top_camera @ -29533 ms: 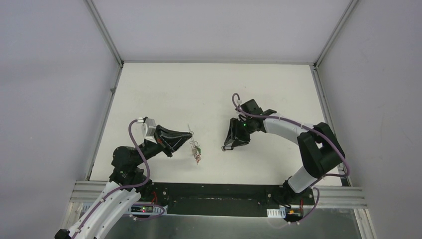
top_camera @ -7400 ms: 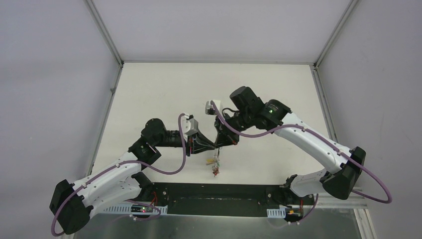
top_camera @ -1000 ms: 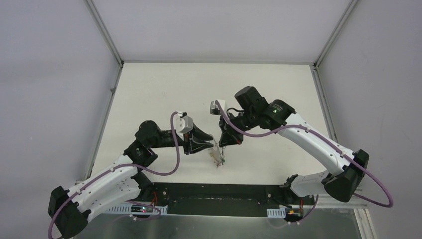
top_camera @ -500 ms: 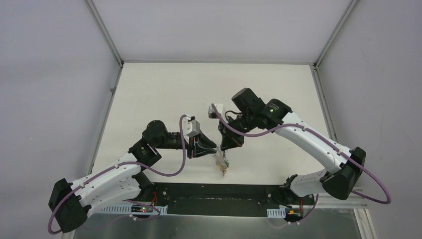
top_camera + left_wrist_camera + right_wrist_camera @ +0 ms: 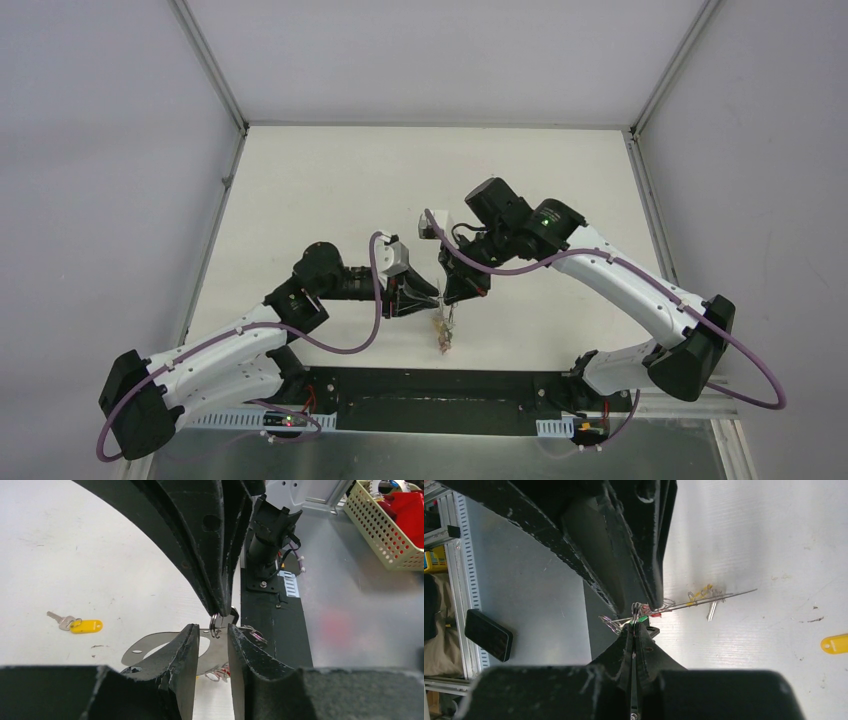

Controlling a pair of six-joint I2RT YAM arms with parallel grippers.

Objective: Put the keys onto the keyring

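The keyring [image 5: 150,650], a thin flat grey loop, hangs in the air between both arms and shows edge-on as a thin line [image 5: 724,596] in the right wrist view. My left gripper [image 5: 210,629] is open at its band, jaws a little apart. My right gripper [image 5: 634,622] comes in from the other side, shut on the small ring of a green-tagged key [image 5: 642,618] right at the loop. Several keys [image 5: 443,336] with red and yellow tags dangle below. In the top view the left gripper [image 5: 428,298] and right gripper [image 5: 448,294] almost touch. A yellow-tagged key [image 5: 85,626] lies apart on the table.
The black base plate [image 5: 275,625] and the right arm's base [image 5: 267,540] sit in front of the hanging keys. Off the table stand a cream basket [image 5: 387,527] with red items and a black phone [image 5: 489,635]. Metal rails [image 5: 430,385] run along the near edge.
My left gripper has moved right, closing in on the right gripper, and its jaws have opened slightly. The hanging keys have swung a little lower and to the right.
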